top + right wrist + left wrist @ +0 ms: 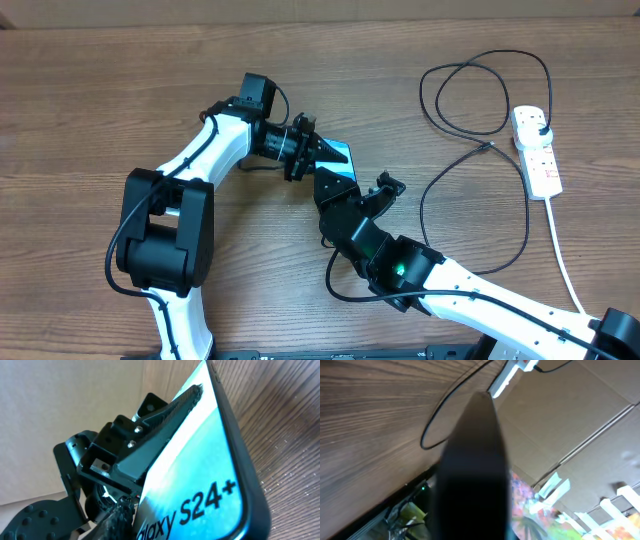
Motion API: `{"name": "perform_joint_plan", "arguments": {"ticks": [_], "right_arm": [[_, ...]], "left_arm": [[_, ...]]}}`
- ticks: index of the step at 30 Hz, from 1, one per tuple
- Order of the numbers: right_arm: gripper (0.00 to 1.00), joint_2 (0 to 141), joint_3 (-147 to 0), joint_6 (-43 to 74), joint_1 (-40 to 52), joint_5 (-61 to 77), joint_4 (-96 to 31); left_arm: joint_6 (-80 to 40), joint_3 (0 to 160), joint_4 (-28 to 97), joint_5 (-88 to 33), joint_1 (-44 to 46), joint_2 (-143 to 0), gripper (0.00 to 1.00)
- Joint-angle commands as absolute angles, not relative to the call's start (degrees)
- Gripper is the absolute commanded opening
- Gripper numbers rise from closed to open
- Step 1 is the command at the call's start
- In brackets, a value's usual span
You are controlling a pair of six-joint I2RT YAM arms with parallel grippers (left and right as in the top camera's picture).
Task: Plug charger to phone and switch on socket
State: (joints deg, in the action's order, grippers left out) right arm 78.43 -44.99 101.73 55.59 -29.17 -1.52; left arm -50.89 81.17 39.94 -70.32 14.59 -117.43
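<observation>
- Phone [340, 157] is tilted on edge over the table [100, 80], pinched in the left hand [318, 152].
- Right hand [358, 190] seems open, just beside it.
- Thin-edge grip could slip in a handover; charger [486, 147] lies well apart.

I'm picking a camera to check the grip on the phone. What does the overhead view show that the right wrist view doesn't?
Only overhead: the white power strip, the black cable looping beside it, and much of both arms. Only right wrist: the "Galaxy S24+" print on the screen, and a ribbed finger of the left gripper lying flat against the glass. Both: the phone, held by the left gripper.
</observation>
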Motion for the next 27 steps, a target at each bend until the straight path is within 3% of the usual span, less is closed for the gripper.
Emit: {"name": "perform_joint_plan", "arguments": {"ticks": [1, 6, 10, 14, 20, 27], "right_arm": [[0.3, 77.87, -46.57, 97.3, 56.49, -27.55, -3.2], [0.41, 77.84, -46.57, 96.92, 56.49, -26.92, -5.17], [0.53, 77.8, -46.57, 86.41, 56.49, -25.23, -7.03], [1.0, 76.05, -46.57, 77.06, 56.49, -21.52, -7.42], [1.0, 67.05, -46.57, 65.12, 56.49, -22.55, -11.27], [1.0, 54.22, -46.57, 62.28, 56.49, -33.61, -29.67]], "left_arm": [[-51.68, 81.21, 40.01, -68.38, 15.22, -116.46, 0.04], [-51.64, 81.21, 40.01, -66.57, 15.22, -116.46, 0.04], [-51.42, 81.21, 40.01, -63.26, 15.22, -116.46, 0.04], [-51.42, 81.21, 40.01, -60.66, 15.03, -116.46, 0.04], [-50.48, 81.21, 40.03, -59.48, 14.98, -116.46, 0.04], [-44.73, 81.21, 40.56, -60.25, 15.16, -116.46, 0.04]]}}
